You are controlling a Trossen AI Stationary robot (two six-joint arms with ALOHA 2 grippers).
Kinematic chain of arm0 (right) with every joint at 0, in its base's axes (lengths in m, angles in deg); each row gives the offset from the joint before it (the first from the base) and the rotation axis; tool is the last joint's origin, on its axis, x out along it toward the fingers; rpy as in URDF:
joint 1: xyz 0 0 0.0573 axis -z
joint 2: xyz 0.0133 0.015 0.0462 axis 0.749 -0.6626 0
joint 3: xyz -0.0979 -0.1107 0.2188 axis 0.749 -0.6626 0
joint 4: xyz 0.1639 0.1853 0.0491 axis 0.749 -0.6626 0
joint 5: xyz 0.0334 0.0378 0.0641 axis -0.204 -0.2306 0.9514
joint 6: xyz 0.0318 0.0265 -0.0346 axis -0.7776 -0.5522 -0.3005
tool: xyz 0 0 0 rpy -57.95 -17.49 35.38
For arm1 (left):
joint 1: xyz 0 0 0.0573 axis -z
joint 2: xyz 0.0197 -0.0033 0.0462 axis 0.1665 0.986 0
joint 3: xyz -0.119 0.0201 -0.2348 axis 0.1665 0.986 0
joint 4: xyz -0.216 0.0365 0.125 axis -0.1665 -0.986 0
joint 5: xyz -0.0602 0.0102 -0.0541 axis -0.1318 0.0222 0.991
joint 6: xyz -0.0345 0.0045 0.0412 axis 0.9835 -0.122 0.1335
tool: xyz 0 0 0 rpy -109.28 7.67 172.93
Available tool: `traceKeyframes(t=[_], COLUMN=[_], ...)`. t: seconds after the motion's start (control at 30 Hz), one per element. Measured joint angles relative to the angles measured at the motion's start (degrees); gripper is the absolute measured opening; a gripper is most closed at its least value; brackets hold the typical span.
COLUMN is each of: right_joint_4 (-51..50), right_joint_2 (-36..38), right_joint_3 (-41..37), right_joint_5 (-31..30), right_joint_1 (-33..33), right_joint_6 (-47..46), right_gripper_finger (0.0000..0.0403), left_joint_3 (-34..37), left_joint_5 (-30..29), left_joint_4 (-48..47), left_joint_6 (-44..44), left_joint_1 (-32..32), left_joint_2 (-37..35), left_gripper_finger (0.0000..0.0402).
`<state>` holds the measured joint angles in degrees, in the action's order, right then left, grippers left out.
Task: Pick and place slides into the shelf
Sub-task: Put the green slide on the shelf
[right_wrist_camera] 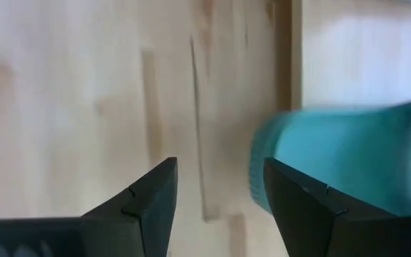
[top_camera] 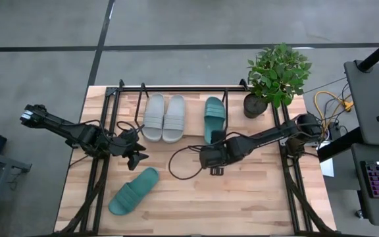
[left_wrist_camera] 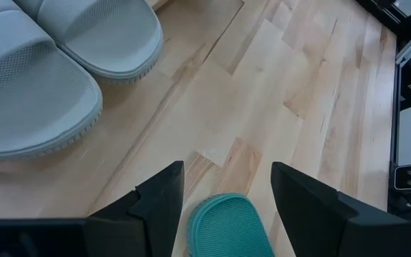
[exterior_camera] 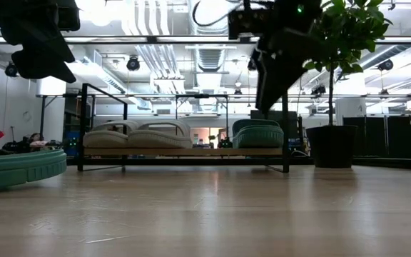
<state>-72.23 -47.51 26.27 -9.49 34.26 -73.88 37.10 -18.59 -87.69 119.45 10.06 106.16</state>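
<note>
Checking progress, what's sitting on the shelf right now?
On the shelf: the light grey pair and one teal slide. The other teal slide lies on the table.

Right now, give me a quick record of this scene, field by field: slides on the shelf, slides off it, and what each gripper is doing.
On shelf: grey pair side by side, one teal slide to their right
Off shelf: second teal slide lying on the table, front left
Left gripper: open, empty, poised beyond the loose teal slide's far end
Right gripper: open, empty, over bare table in front of the shelved teal slide
Other: potted plant at the shelf's right end
</note>
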Motion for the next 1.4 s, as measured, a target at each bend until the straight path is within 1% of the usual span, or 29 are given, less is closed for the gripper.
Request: traceKeyframes(t=[0.13,0.23,0.33,0.47,0.53,0.6,0.63,0.73,0.83,1.13,1.23,1.4], right_joint_4=[6.74,11.11,12.67,14.15,14.79,15.09,15.13,15.54,16.24,16.81,16.78,16.83], right_joint_2=[0.0,0.0,0.0,-0.02,-0.07,-0.12,-0.15,-0.15,-0.17,-0.17,-0.2,-0.2], right_joint_3=[0.35,0.34,0.33,0.31,0.31,0.31,0.28,0.13,-0.1,-0.5,-0.76,-0.83], right_joint_5=[1.89,3.12,3.06,2.74,2.65,2.52,2.47,2.47,2.47,2.47,2.47,2.47], right_joint_1=[-1.54,-2.92,-3.88,-4.17,-4.13,-4.13,-4.13,-4.13,-4.13,-4.13,-4.13,-4.13], right_joint_6=[-0.06,1.31,1.46,1.58,1.97,2.47,2.76,3.63,5.24,6.45,6.6,6.54], right_gripper_finger=[0.0198,0.0199,0.0198,0.0193,0.019,0.0188,0.0187,0.0187,0.0187,0.018,0.018,0.0178], left_joint_3=[0.0,0.0,0.0,0.0,0.0,0.0,0.0,0.0,0.0,-0.31,-1.82,-3.91], left_joint_5=[1.27,5.99,15.01,28.7,35.55,40.86,42.3,43.17,45.03,55.71,55.89,53.09], left_joint_4=[0.01,0.01,0.01,0.01,0.01,0.01,0.03,0.04,0.05,-0.09,0.17,-0.02], left_joint_6=[0.01,-0.02,0.03,0.17,1.67,2.85,2.81,2.65,1.54,-9.62,-14.96,-22.25], left_joint_1=[0.0,0.0,0.04,0.04,0.04,0.04,0.04,0.04,0.02,0.02,0.02,-0.02], left_joint_2=[0.0,0.0,0.0,0.0,0.0,0.16,0.51,2.51,6.79,23.86,27.48,31.02], left_gripper_finger=[0.0196,0.0196,0.0196,0.0196,0.0196,0.0196,0.0196,0.0196,0.0196,0.0196,0.0196,0.0196])
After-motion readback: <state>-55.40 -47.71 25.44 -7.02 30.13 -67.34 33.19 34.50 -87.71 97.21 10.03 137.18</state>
